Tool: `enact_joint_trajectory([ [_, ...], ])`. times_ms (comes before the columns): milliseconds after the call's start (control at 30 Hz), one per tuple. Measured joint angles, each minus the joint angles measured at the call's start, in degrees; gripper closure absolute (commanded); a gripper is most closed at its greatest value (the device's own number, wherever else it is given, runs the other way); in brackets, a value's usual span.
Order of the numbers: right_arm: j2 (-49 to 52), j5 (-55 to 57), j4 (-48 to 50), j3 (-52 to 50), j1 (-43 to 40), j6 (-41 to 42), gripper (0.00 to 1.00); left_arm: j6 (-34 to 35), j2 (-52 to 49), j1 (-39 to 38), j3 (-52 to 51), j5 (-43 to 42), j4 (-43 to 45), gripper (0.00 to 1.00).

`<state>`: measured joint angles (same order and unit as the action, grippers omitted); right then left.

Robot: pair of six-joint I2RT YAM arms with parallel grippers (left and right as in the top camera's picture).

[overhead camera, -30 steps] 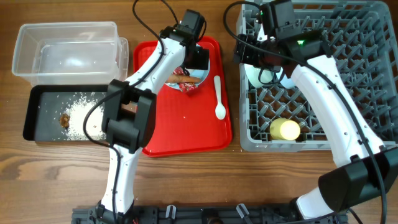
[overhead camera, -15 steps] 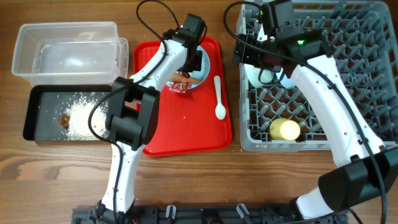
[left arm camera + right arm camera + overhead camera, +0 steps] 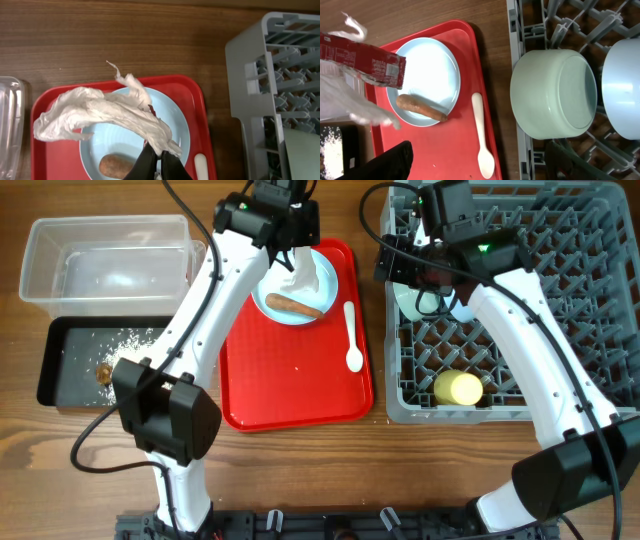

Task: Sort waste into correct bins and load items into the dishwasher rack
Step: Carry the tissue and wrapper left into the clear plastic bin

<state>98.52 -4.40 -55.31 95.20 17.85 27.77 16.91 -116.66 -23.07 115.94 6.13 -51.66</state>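
Observation:
My left gripper (image 3: 161, 159) is shut on crumpled white tissue (image 3: 100, 112) and the red-and-white wrapper (image 3: 365, 62), both hanging above the pale blue plate (image 3: 300, 288). A brown sausage piece (image 3: 295, 307) lies on that plate. The white spoon (image 3: 352, 337) rests on the red tray to its right. In the grey dishwasher rack (image 3: 560, 300) sit a mint bowl (image 3: 552, 92), a pale blue bowl (image 3: 625, 80) and a yellow cup (image 3: 458, 388). My right gripper (image 3: 477, 152) hangs open and holds nothing at the rack's left edge.
The flat red serving tray (image 3: 290, 390) lies in the middle. A clear tub (image 3: 105, 260) stands at the back left. In front of it the black tray (image 3: 60, 345) holds white rice and a small brown bit. Bare wood runs along the front edge.
My left gripper has shut on the wrapper and tissue and risen toward the back, lifting them off the plate. The sausage stays on the plate. The right arm has not moved.

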Motion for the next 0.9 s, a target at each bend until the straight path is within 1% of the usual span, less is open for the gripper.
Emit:
enact_joint_trajectory([
  [100, 0.00, 0.00, 0.00, 0.00, 0.00, -0.04, 0.15, 1.68, 0.28, 3.08, 0.00, 0.94, 0.00, 0.96],
  [200, 0.00, 0.00, 0.02, 0.00, 0.00, -0.02, 0.14, 2.36, 2.25, 9.46, 0.00, 3.28, 0.39, 0.96],
  [267, 0.00, 0.00, 0.00, 0.00, 0.00, -0.02, 0.15, 2.73, 5.14, 16.63, 0.00, 6.10, 0.68, 0.96],
  [300, 0.00, 0.00, 0.02, 0.00, 0.00, -0.02, 0.14, 2.82, 5.66, 19.04, 0.02, 6.64, 0.37, 0.96],
  [367, 0.00, 0.00, 0.00, 0.00, 0.00, 0.00, 0.14, 3.80, 5.84, 23.06, 0.07, 7.21, -1.99, 0.96],
  [467, 0.00, 0.00, 0.07, 0.00, 0.00, 0.00, 0.14, 8.17, 5.64, 29.99, 0.04, 7.72, -5.79, 0.96],
  [500, 0.00, 0.00, 0.07, 0.00, 0.00, 0.00, 0.14, 9.11, 5.18, 31.15, 0.07, 7.76, -5.86, 0.89],
  [533, 0.00, 0.00, 0.11, 0.00, 0.00, 0.00, 0.14, 9.94, 3.93, 32.20, 0.07, 7.76, -5.86, 0.69],
  [567, -0.02, 0.00, 0.15, 0.00, 0.00, 0.00, 0.14, 10.54, 2.56, 32.54, 0.07, 7.74, -5.86, 0.38],
  [600, 0.00, 0.00, 0.17, 0.00, 0.00, 0.00, 0.14, 10.97, 0.35, 32.81, 0.07, 7.76, -5.92, 0.16],
  [633, 0.00, 0.00, 0.17, 0.00, 0.00, 0.00, 0.14, 10.95, -1.95, 32.85, 0.02, 7.76, -6.34, 0.02],
  [667, 0.00, 0.00, 0.20, 0.00, 0.00, 0.00, 0.14, 11.06, -2.89, 32.85, -0.07, 7.74, -6.25, 0.00],
  [867, 0.00, 0.00, 0.07, 0.00, 0.00, 0.00, 0.14, 11.04, -1.64, 32.83, -0.11, 7.28, -4.96, 0.00],
  [900, 0.00, 0.00, 0.07, 0.00, 0.00, -0.02, 0.14, 10.36, -0.46, 32.74, -0.11, 6.08, -4.96, 0.04],
])
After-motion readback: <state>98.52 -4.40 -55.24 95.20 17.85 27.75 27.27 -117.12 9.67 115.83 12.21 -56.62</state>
